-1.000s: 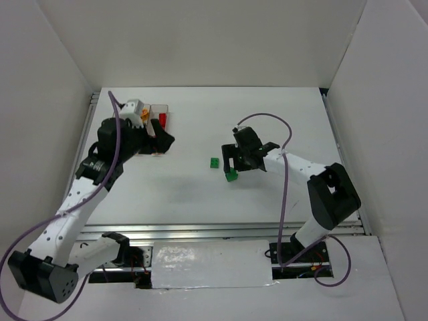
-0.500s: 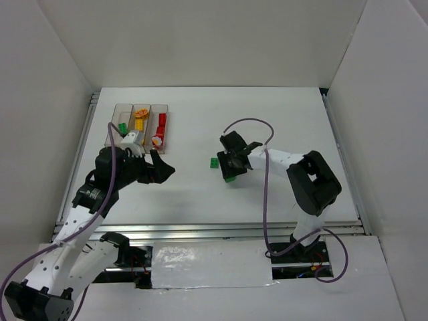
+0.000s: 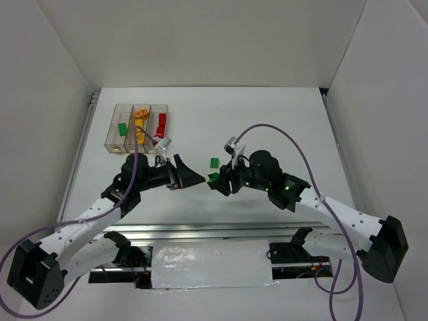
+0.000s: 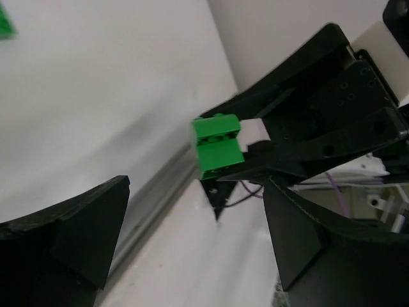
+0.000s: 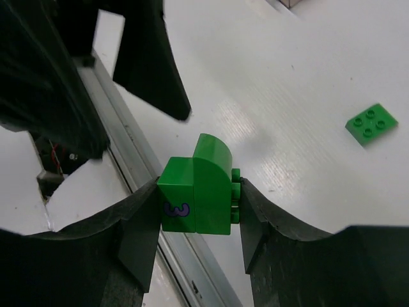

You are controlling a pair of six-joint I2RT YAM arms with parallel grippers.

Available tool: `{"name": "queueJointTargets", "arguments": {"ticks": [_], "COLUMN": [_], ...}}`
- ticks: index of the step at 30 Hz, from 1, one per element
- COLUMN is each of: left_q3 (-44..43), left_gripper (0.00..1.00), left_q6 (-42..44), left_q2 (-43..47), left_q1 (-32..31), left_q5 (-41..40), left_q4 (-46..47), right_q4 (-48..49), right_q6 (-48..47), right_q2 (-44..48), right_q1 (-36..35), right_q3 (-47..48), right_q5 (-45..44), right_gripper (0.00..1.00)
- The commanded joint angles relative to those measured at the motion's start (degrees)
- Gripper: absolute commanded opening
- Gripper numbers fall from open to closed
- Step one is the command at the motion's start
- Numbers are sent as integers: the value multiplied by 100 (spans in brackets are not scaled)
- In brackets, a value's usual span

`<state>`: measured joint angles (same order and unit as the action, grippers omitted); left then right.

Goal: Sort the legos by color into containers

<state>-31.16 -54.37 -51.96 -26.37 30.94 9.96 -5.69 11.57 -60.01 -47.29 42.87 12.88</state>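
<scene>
My right gripper [image 5: 198, 192] is shut on a green lego [image 5: 197, 195], two green bricks stuck together with a purple mark on one, held above the middle of the table. From above, that lego [image 3: 215, 178] hangs between both arms. My left gripper [image 3: 190, 173] stands open just left of it, pointing at it. Its wrist view shows the held lego [image 4: 217, 146] ahead of the wide-apart fingers [image 4: 86, 230]. A flat green lego [image 3: 214, 162] lies on the table. The containers [image 3: 111, 139] stand at the back left with green, yellow and red legos inside.
A metal rail [image 3: 221, 231] runs along the table's near edge. White walls close in the table on three sides. The flat green lego [image 5: 372, 124] lies beyond my right gripper's fingers.
My right gripper closed on the green lego, lifted it and carried it toward my left gripper. My left arm swung from the containers to the middle, still open.
</scene>
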Motion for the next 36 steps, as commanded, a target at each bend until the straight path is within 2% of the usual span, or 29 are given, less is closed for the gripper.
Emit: {"name": "queueJointTargets", "arguments": {"ticks": [1, 6, 9, 12, 13, 16, 17, 20, 21, 22, 23, 26, 29, 30, 36], "left_q3": [-285, -532, -619, -707, -699, -725, -769, -865, -883, -901, -918, -927, -919, -910, -1006], "left_gripper": [98, 96, 88, 72, 59, 44, 44, 48, 54, 64, 66, 71, 79, 88, 91], "left_q6": [-680, -724, -707, -628, -628, -566, -523, -426, -417, -434, -443, -496, -513, -522, -426], "left_q2": [-366, -832, -1095, -1333, -1377, -1501, -1544, -1623, -1641, -1659, -1676, -1650, -1493, -1448, -957], "left_q1": [-640, -1177, -1379, -1529, -1546, -1564, -1573, -1573, -1573, -1573, -1573, -1573, -1573, -1573, -1573], "left_q5": [97, -149, -167, -228, -246, -255, -316, -404, -422, -422, -387, -308, -255, -307, -763], "left_q4": [1377, 1675, 1790, 1720, 1772, 1695, 1633, 1475, 1465, 1483, 1587, 1720, 1817, 1782, 1134], "right_q4": [534, 464, 403, 367, 359, 323, 315, 358, 376, 385, 376, 376, 341, 323, 437], "right_q6": [-156, -173, -182, -208, -217, -217, -217, -199, -199, -217, -226, -226, -252, -278, -445], "right_q2": [173, 560, 727, 876, 929, 1008, 1026, 1079, 1088, 1062, 1053, 974, 921, 929, 1219], "right_q1": [-52, -88, -96, -105, -105, -96, -88, -105, -105, -114, -114, -114, -114, -114, -114], "right_q3": [-139, -130, -139, -165, -174, -200, -218, -270, -279, -279, -271, -279, -306, -314, -587], "right_q5": [346, 320, 364, 364, 355, 311, 337, 443, 469, 539, 548, 400, 302, 302, 241], "right_gripper": [0, 0, 2, 4, 5, 6, 8, 9, 10, 10, 10, 0, 0, 0, 0]}}
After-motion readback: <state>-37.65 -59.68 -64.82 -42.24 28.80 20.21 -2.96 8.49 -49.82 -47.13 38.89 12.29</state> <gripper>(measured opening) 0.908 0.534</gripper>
